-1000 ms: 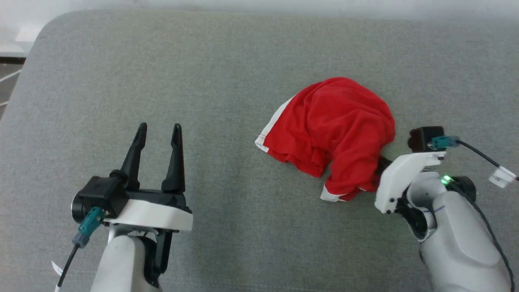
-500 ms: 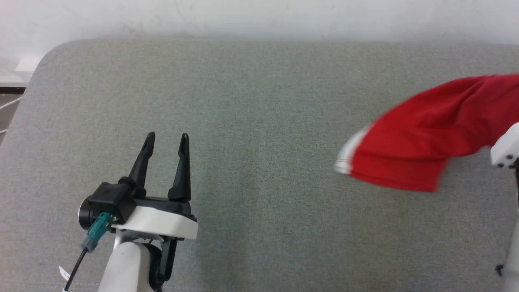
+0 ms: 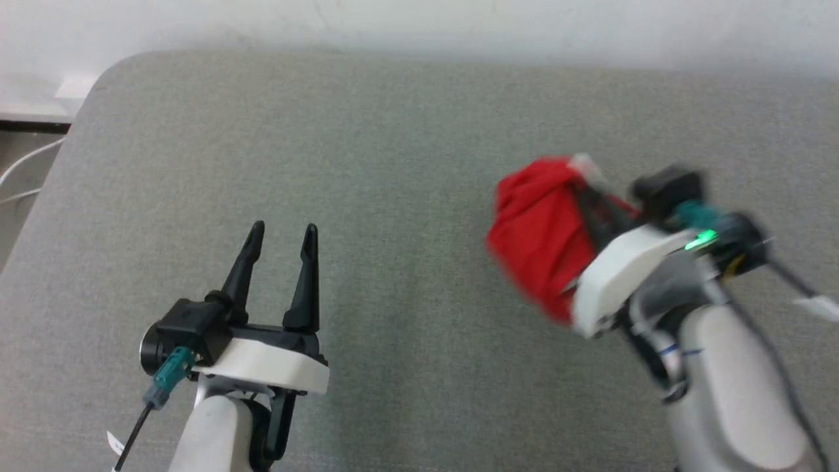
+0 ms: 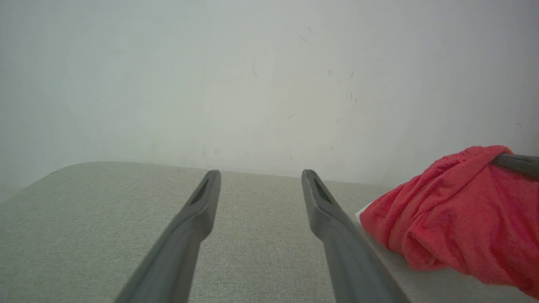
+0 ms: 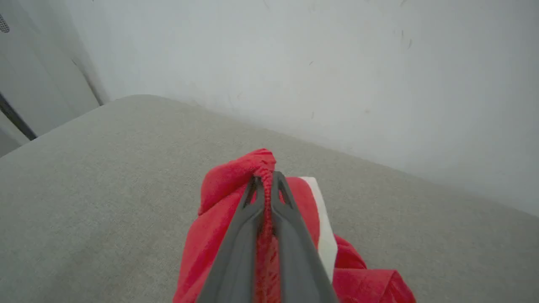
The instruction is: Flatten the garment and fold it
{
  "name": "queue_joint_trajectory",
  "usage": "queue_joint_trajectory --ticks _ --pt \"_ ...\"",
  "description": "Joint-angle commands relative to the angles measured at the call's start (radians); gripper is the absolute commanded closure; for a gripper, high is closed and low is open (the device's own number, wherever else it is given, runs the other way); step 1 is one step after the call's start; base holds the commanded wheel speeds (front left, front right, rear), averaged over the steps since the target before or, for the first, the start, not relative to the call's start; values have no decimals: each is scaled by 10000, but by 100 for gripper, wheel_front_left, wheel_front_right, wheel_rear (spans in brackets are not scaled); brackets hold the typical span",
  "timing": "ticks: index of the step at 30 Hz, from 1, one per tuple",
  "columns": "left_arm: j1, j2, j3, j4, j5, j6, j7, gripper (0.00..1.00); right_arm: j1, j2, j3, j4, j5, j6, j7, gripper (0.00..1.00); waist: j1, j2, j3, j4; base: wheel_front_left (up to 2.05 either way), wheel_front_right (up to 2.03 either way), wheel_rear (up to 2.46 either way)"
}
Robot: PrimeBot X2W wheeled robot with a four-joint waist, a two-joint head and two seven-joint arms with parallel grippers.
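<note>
The garment (image 3: 541, 239) is a bunched red cloth with a white stripe, hanging in a clump at the right of the head view over the grey surface. My right gripper (image 3: 585, 187) is shut on it. In the right wrist view the two fingers pinch a gathered red edge at my right gripper (image 5: 266, 176), with the garment (image 5: 219, 214) draping down around them and a white stripe on the right. My left gripper (image 3: 282, 229) stands open and empty at lower left, well away from the cloth. The left wrist view shows my left gripper (image 4: 260, 173) open and the garment (image 4: 454, 219) at far right.
The grey fabric-covered surface (image 3: 393, 144) spreads under both arms, with a rounded corner at the far left and a pale wall (image 3: 419, 26) behind it. A white cable (image 3: 26, 164) lies beyond the left edge.
My right gripper has lifted the garment off the surface, swung it out to the right and brought it back toward the middle. The head camera has shifted. My left gripper stays open.
</note>
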Motion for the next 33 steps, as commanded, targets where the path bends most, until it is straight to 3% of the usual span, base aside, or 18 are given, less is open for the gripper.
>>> queue_joint_trajectory --ticks 1,2,3,10,18,21,25,33 --pt "-11 -14 -16 30 -60 -73 -47 0 120 0 108 138 125 -11 -59 100 0 1 94 99 0 0 0" --pt "-36 -14 -30 36 -70 -70 -47 0 216 0 337 421 367 -11 -46 98 0 1 127 131 0 0 0" --pt "-62 -14 -44 35 -80 -67 -47 0 307 0 596 680 506 -11 11 0 0 1 162 162 0 0 0" --pt "-91 -14 12 34 -82 -15 -47 0 829 0 1291 1026 1114 -11 -272 0 0 1 209 151 0 0 0" --pt "-11 -14 132 -16 -49 -3 -47 0 1957 1 -236 -811 1276 -11 -1870 0 0 1 -23 -64 0 0 0" --pt "-17 -14 138 -66 -27 -6 -47 0 2300 1 -753 -1005 1198 -11 -1682 0 0 1 -25 -127 0 0 0" --pt "-131 -14 33 -79 -24 -17 -47 0 2262 1 -627 -751 1139 -11 -1167 0 0 1 89 -64 0 0 0" --pt "-361 -14 -215 -145 -197 27 -47 0 1014 1 71 1114 1352 -11 -302 0 0 1 506 274 0 0 0"
